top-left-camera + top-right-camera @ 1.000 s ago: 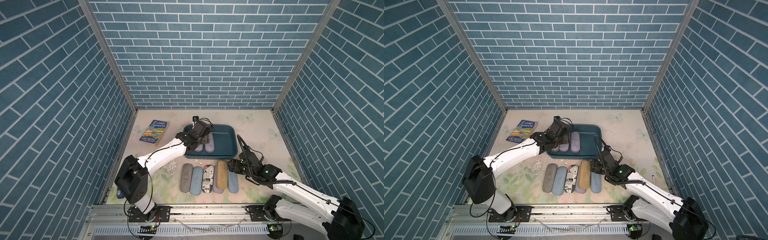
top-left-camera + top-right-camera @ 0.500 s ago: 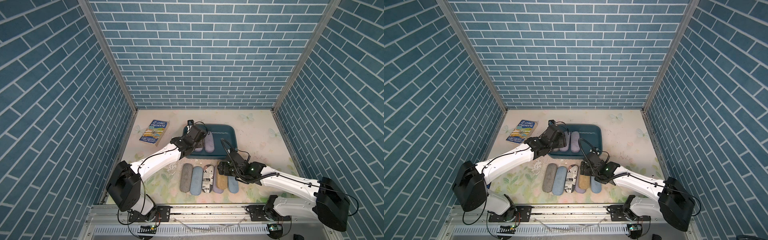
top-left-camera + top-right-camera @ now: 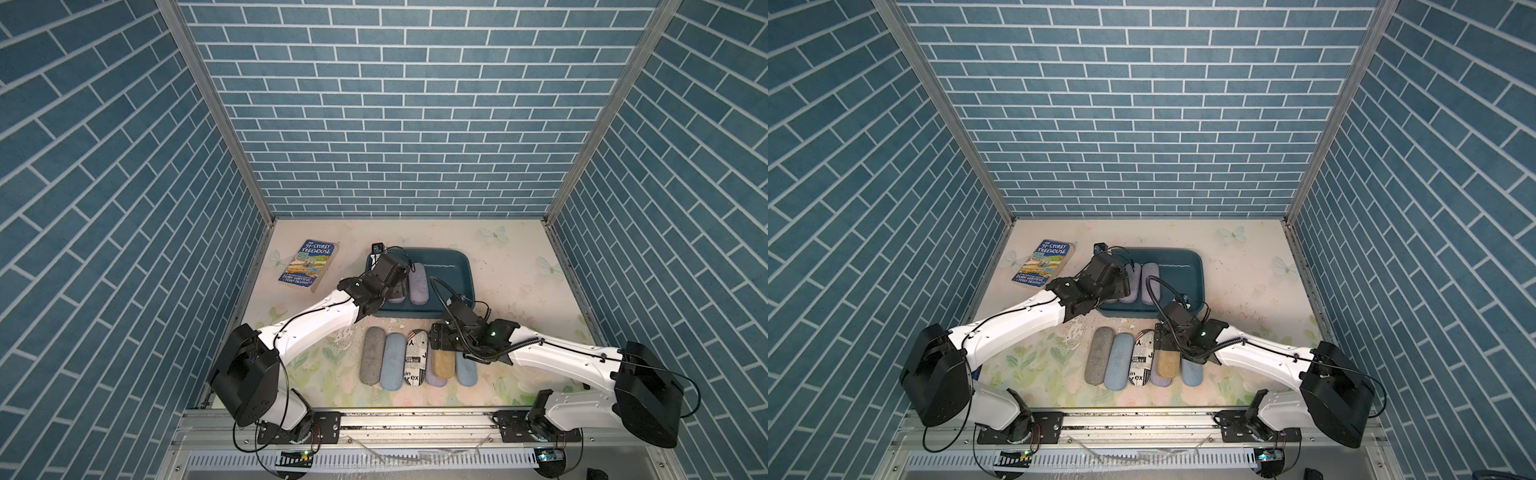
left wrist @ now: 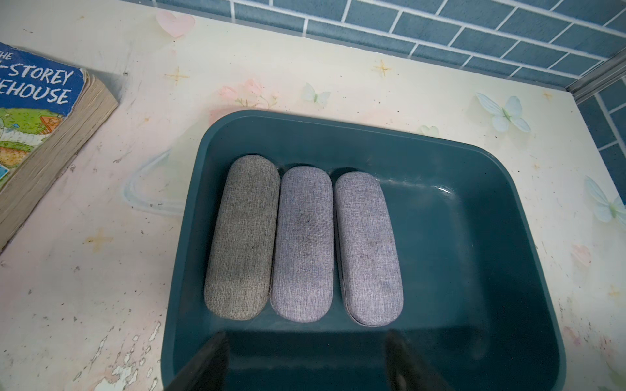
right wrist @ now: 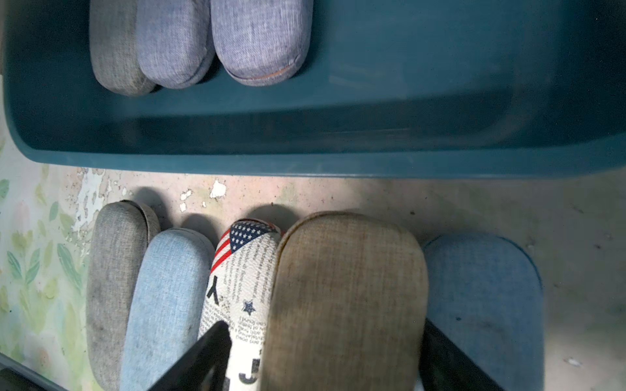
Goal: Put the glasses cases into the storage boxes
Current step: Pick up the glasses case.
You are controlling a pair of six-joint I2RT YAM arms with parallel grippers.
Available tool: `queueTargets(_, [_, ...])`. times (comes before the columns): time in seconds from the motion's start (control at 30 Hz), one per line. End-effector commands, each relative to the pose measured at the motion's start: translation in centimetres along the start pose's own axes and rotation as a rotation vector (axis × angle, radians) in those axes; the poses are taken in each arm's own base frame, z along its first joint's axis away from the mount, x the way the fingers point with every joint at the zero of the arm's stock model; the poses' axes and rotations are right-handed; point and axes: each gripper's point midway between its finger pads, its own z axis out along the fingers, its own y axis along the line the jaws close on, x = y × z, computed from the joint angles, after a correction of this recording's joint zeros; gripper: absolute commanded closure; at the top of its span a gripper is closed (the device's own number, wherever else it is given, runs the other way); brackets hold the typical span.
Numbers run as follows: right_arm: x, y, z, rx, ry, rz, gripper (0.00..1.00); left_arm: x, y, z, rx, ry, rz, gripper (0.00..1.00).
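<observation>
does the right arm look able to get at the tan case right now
Probably yes: the right gripper sits open astride the tan case, which lies on the lavender case with nothing over it.

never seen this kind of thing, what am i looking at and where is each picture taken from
Two white robot arms stand at the near edge of a table, each ending in a two-fingered gripper. The two wide pictures come from two cameras overhead; the close-ups come from cameras on the arms' wrists. On the table lie a book, a teal tub holding three glasses cases, and a row of six more, a tan case lying on a lavender one. The left gripper hovers open and empty over the tub. The right gripper straddles the tan case, fingers apart, not closed on it.
</observation>
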Motion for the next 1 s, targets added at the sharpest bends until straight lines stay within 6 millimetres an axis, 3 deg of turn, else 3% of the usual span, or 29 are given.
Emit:
queueTargets(0.0, [0.7, 0.2, 0.3, 0.022, 0.045, -0.008, 0.15, -0.1, 0.7, -0.2, -0.003, -0.008, -0.019, 0.26])
queueTargets(0.1, [1.0, -0.1, 0.7, 0.053, 0.06, -0.02, 0.17, -0.1, 1.0, -0.1, -0.006, -0.004, -0.024, 0.26])
queueTargets(0.23, [1.2, -0.6, 0.8, 0.091, 0.064, -0.029, 0.29, -0.1, 1.2, 0.0, -0.008, -0.003, -0.029, 0.26])
queueTargets(0.47, [0.5, -1.2, -0.4, 0.133, 0.028, -0.04, 0.4, -0.2, 1.4, 0.0, -0.011, -0.002, -0.033, 0.26])
queueTargets(0.77, [-0.7, -1.4, -3.4, 0.133, -0.025, -0.054, 0.41, -0.8, 1.6, -0.5, -0.003, -0.013, -0.044, 0.26])
queueTargets(0.97, [-3.0, -0.5, -6.7, 0.104, -0.098, -0.083, 0.42, -1.2, 2.1, -1.1, -0.003, -0.026, -0.054, 0.26])
